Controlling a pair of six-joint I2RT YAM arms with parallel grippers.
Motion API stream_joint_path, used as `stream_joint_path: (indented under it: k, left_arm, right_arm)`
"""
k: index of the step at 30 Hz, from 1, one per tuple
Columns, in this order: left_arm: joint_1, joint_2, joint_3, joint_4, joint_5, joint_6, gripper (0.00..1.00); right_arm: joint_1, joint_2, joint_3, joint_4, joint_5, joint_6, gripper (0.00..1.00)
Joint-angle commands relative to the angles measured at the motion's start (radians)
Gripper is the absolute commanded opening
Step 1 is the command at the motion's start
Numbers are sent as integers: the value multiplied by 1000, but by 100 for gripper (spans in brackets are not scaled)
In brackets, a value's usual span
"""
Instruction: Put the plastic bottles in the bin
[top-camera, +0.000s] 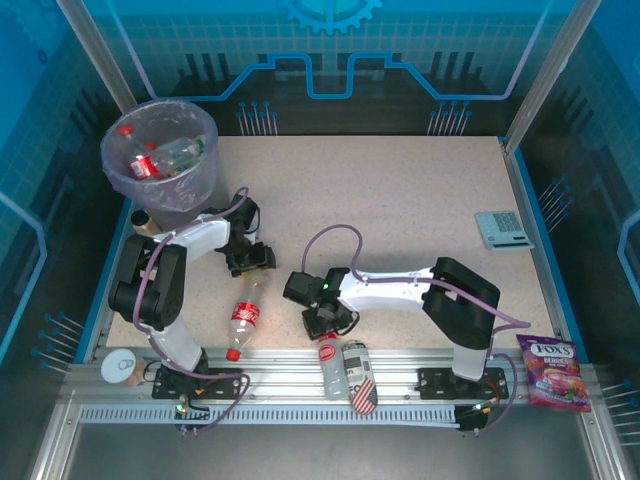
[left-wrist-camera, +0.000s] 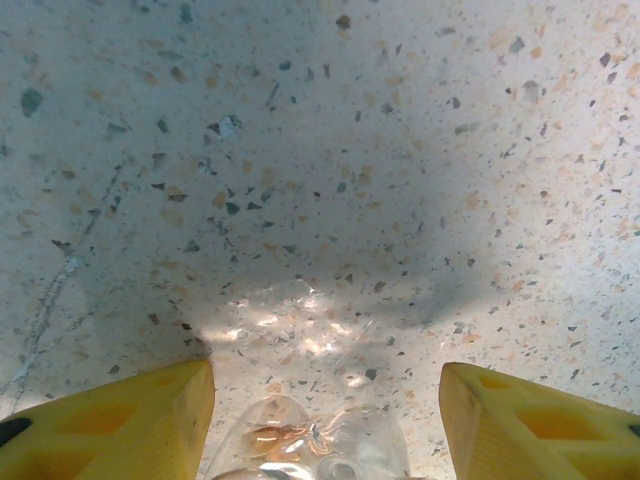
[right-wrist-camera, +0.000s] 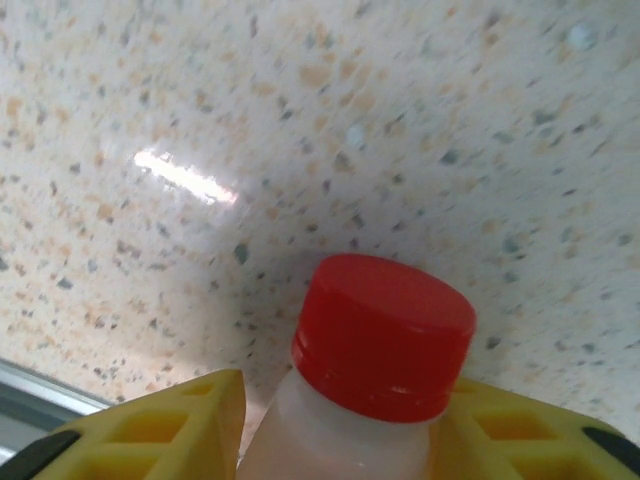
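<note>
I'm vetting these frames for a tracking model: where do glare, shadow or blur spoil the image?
Right wrist: the tabletop is smeared, with a white glare streak, while the red-capped bottle is fairly sharp. Left wrist: speckle is crisp, a soft shadow darkens the centre, and bright glints sit by the clear bottle. Top external: even light, blue-tinted surround.

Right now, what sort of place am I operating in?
Probably a robot demo or lab cell: a speckled table walled by blue printed panels on aluminium posts, both arms bolted to a slotted rail, a bagged bin holding plastic bottles.
</note>
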Motion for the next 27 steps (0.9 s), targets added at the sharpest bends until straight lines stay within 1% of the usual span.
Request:
stream_joint_path:
  k: [1,5,11,15,18,27]
  left_arm:
    - [9,-28,11,2,-8,-11,60]
    - [9,-42,22,-2,12,-13,60]
    - [5,-85,32,-5,68,-25,60]
    - [-12,-147,69,-41,80,-28,55]
    - [-27,-189,114,-68,90,-31,53]
    - [-50,-255,286,-113,115,-41,48]
  right_arm:
    - [-53,-55,7,13,41,-24,44]
    - [-142,-149,-27,132,14,-46,39]
    - [-297,-286,-95,358,-119,-60,37]
    - [-409,-349,-113,447,-209,-67,37]
    - [-472,-372,-110,480,-242,-82,37]
    - [-601,-416,-119,496,-268,-128,37]
